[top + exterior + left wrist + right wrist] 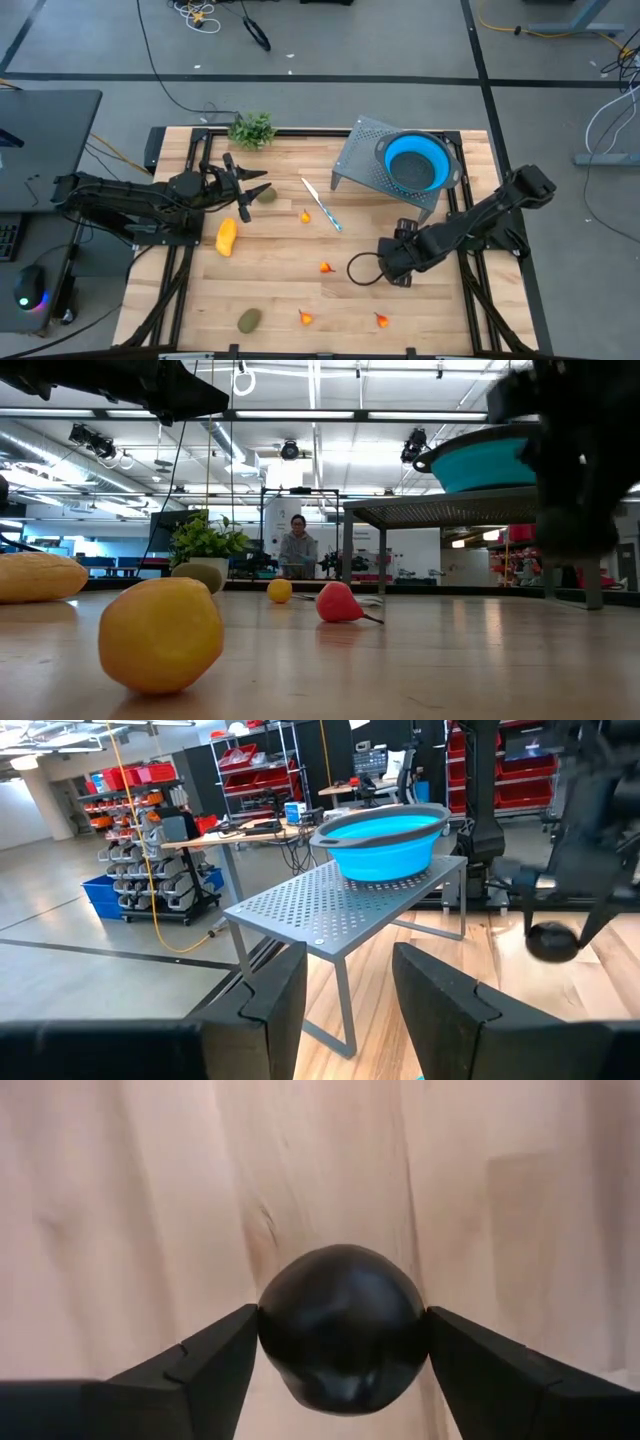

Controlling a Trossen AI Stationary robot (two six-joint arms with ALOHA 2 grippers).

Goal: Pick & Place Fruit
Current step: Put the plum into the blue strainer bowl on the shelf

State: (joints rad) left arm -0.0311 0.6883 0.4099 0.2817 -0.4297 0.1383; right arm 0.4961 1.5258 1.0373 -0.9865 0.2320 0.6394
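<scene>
My right gripper [342, 1342] hangs over the table's right half [398, 262], shut on the dark round fruit [342, 1325], which the left wrist view also shows [552, 942]. My left gripper [348, 1000] waits level at the left [250, 190], open, with nothing between its fingers. Lying on the wood are the yellow oblong fruit [227, 236], two olive-brown ovals [266, 196] [249, 320] and several tiny orange-red pieces, one of them [326, 267] near my right gripper. My right gripper pinches the dark round fruit between its two fingers [200, 1365], which meet two opposite sides of it [268, 1320]. The fingers come from above, pointing steeply down. The fruit is lifted clear of the table.
A blue bowl [415, 162] stands on a grey perforated stand [365, 160] at the far right. A white-bladed knife with a blue handle [322, 205] lies mid-table, and a leafy green sprig [252, 130] sits at the far edge. A person [297, 545] is in the room beyond.
</scene>
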